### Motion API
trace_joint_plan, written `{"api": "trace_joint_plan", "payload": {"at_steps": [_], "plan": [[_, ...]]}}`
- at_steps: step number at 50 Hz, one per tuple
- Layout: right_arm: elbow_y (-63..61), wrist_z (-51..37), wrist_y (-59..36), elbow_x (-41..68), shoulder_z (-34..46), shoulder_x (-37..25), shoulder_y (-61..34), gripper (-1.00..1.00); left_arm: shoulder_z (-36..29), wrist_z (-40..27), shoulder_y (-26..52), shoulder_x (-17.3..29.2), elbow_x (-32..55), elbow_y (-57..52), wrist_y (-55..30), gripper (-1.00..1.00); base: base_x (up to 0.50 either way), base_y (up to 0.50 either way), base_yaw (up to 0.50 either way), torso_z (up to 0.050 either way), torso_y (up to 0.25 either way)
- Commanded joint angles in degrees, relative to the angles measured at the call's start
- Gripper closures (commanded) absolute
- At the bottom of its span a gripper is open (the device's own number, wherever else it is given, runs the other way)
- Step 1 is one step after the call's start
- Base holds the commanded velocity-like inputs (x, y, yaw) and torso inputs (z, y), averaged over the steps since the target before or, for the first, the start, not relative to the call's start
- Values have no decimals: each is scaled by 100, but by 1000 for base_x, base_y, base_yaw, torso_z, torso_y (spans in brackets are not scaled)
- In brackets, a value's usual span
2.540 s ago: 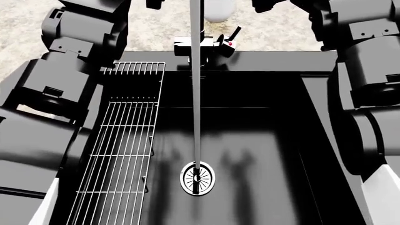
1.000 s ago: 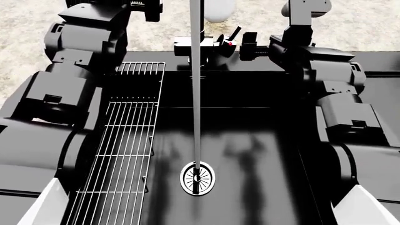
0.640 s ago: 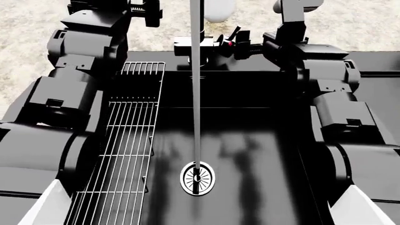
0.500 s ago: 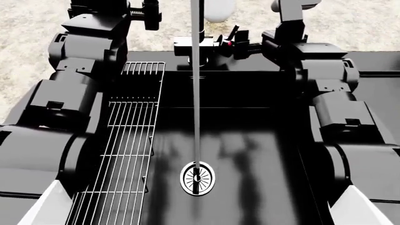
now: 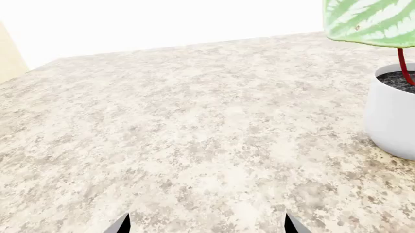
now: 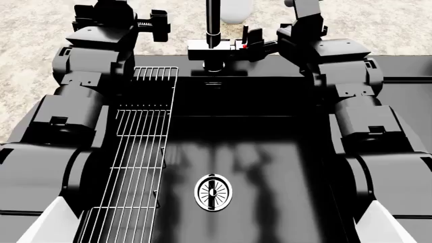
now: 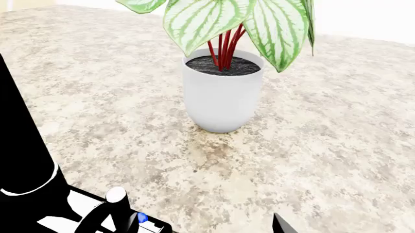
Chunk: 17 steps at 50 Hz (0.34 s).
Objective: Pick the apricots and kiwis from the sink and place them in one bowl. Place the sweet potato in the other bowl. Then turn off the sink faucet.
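Head view: the water stream that ran from the sink faucet (image 6: 214, 48) to the round drain (image 6: 213, 192) 0.5 s ago is absent, and the drain now shows dry. The right gripper (image 6: 258, 41) sits against the faucet's side lever (image 6: 242, 44), at the back edge of the sink (image 6: 270, 152); the lever, previously tilted out to the right, now stands upright beside the base. Judgement: the faucet is off, which closes the last step of the task. The basin holds no apricots, kiwis or sweet potato, and no bowl is in this view. The left gripper (image 6: 154, 24) hangs over the counter (image 6: 27, 76) beyond the sink's back left corner, holding nothing. The wire rack (image 6: 131, 167) lies along the left side of the sink.

Left wrist view: only speckled counter and part of a white plant pot (image 5: 391, 116) appear. The 2 fingertips stand wide apart.

Right wrist view: the pot, the black spout and the lever tip appear. Finger spacing cannot be determined.

No brand, label or readable writing appears in any view; the lever carries only a red and a blue mark.
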State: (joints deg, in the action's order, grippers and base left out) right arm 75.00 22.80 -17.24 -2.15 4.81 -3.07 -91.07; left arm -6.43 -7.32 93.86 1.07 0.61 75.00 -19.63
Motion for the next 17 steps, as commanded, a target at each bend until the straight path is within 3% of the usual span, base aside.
{"api": "trace_joint_plan", "payload": {"at_steps": [1, 17], "plan": [[-1, 213, 67, 209, 35, 105, -72, -100, 69, 22, -64, 23, -37, -1, 8, -100, 0, 0, 0, 0, 0], [-1, 305, 198, 224, 117, 108, -184, -100, 88, 36, -53, 23, -43, -1, 6, -100, 0, 0, 0, 0, 0]]}}
